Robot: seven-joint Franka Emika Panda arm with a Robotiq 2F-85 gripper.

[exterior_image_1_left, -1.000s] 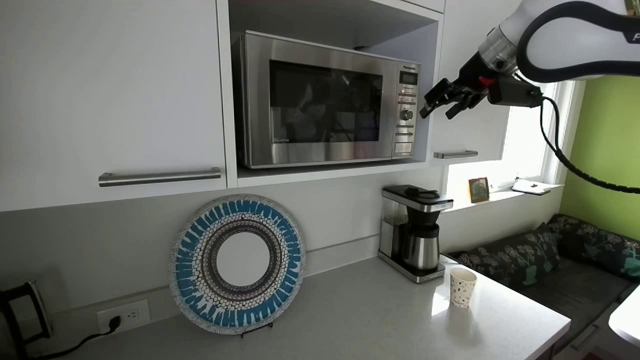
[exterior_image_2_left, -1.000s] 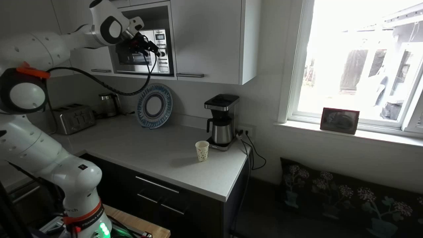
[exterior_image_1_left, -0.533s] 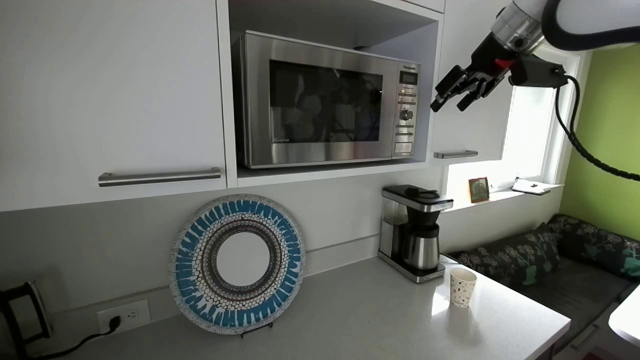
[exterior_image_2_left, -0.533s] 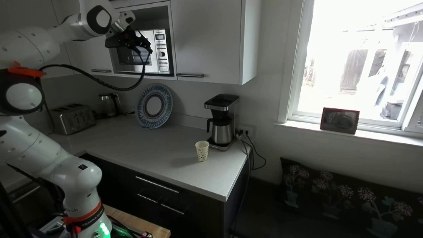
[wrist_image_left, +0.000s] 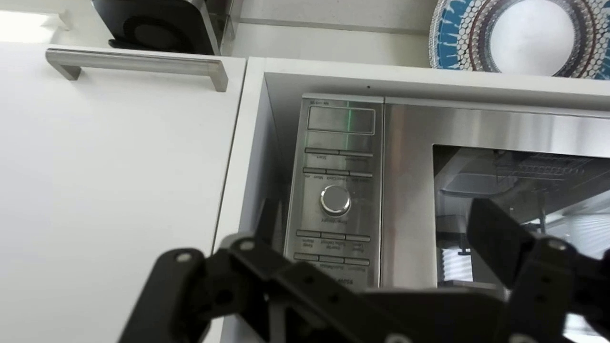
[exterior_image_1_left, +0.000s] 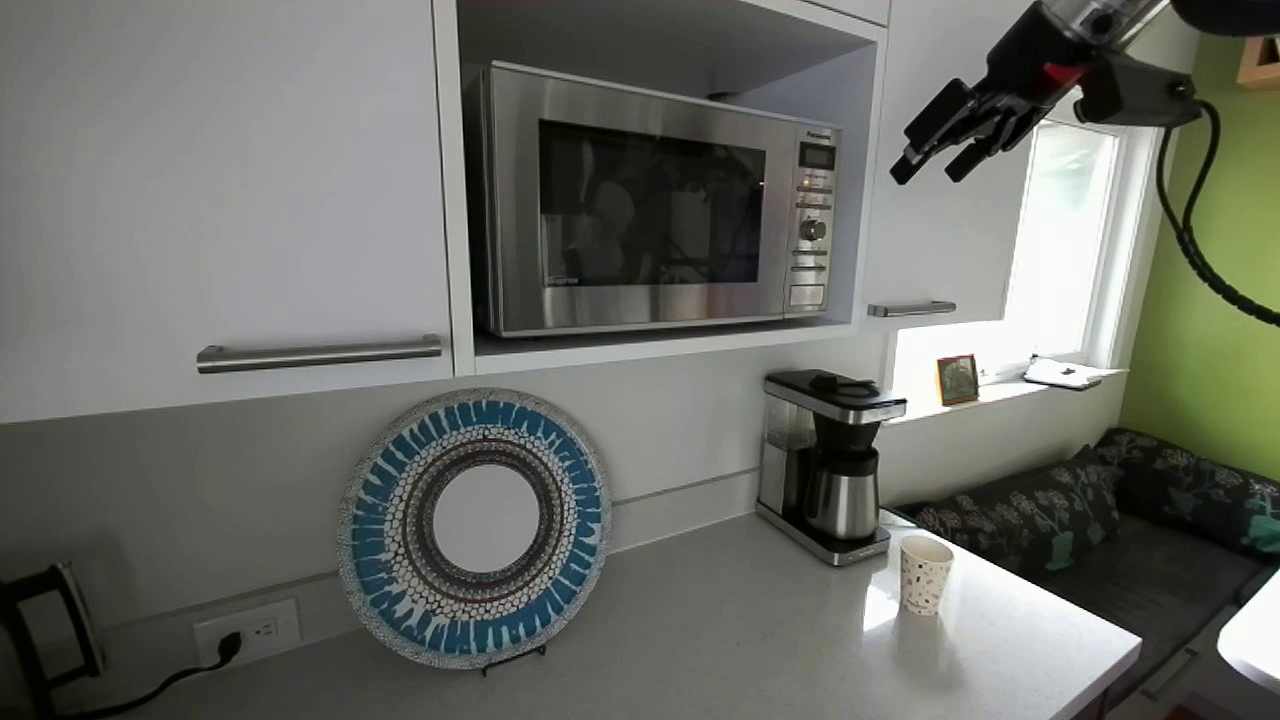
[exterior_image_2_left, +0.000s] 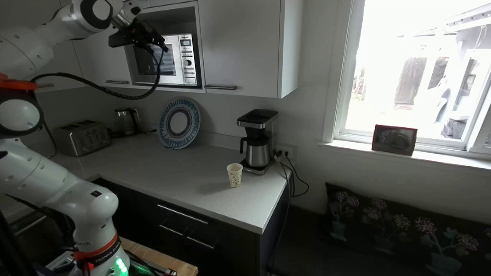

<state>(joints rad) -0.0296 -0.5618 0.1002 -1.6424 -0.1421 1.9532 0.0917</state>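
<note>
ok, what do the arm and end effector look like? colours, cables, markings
Arm: rounded, mostly white with black; an orange piece, a silver section, and low down a red-edged black band lettered FRANKA, plus green lights. End effector: black, two-fingered, with a red patch and a dark boxy module. A black ribbed cable runs off the module.

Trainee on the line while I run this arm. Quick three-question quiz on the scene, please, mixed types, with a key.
1. True or false: the microwave door is shut.
2. Fill in: on the counter, the appliance nearest the speckled cup is the ____.
3. Choose one. The hand is: A) shut on the cup; B) open, holding nothing; C) shut, holding nothing.

Key: 1. true; 2. coffee maker; 3. B.
</note>
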